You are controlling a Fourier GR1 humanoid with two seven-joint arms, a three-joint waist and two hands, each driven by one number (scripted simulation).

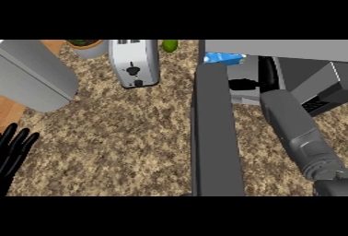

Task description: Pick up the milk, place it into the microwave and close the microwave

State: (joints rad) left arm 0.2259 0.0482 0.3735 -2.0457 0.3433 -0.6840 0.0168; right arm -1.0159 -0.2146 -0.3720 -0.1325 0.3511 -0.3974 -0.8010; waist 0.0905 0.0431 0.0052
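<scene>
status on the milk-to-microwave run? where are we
Looks done: the milk carton, blue and white, shows inside the microwave. In hand: the right forearm reaches into the cavity; the right hand sits just below the carton, and whether it has let go cannot be told. Left: withdraw the arm and close the microwave door, which stands wide open. The left hand rests open at the view's left edge.
</scene>
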